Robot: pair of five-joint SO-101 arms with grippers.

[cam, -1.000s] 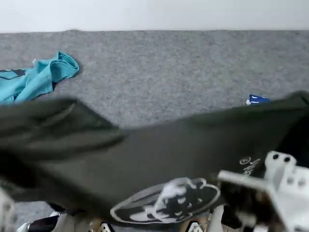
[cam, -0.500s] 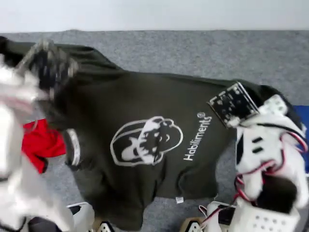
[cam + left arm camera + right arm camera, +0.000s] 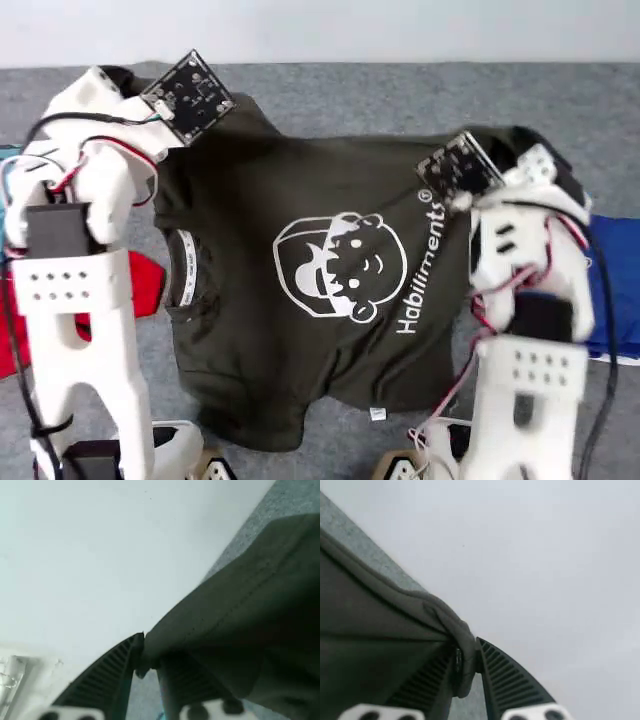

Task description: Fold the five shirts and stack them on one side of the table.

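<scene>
Pinching the far edge of the dark green shirt (image 3: 330, 300) in both claws, left gripper (image 3: 147, 655) clamped on a fold, right gripper (image 3: 467, 665) clamped on the rolled hem. Swung within the last second from a blurred sag to a spread sheet, print up, nearward of the claws, so likely ready to lay flat for a first fold. Points collar toward the left gripper's side, hem toward the right's, long axis running claw to claw.
</scene>
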